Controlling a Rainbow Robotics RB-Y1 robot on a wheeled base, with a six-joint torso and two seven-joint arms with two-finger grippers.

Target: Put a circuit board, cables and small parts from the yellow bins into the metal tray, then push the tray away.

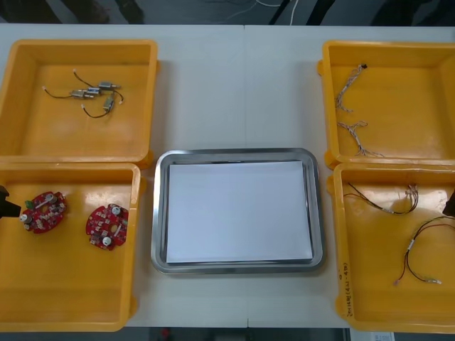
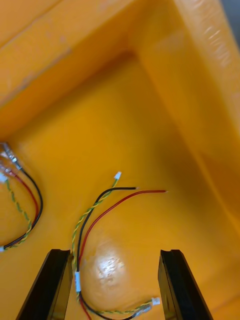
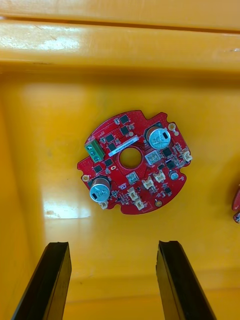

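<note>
Two round red circuit boards (image 1: 44, 212) (image 1: 107, 226) lie in the near left yellow bin (image 1: 71, 291). My left gripper (image 1: 6, 204) hangs at that bin's outer edge. In the left wrist view it (image 3: 115, 282) is open, and one board (image 3: 135, 162) lies flat on the bin floor just beyond its fingertips, untouched. My right gripper (image 1: 449, 204) is over the near right bin (image 1: 370, 284). It (image 2: 114, 287) is open above a red and yellow cable (image 2: 100, 215), which runs between its fingers without contact. The metal tray (image 1: 238, 153), white inside, sits between the bins.
The far left bin (image 1: 28, 135) holds several small metal parts (image 1: 92, 92) with thin leads. Twisted pale cables (image 1: 352, 106) lie in the far right bin (image 1: 398, 57). A black cable (image 1: 384, 202) shares the near right bin. Another cable (image 2: 22, 205) lies beside my right fingers.
</note>
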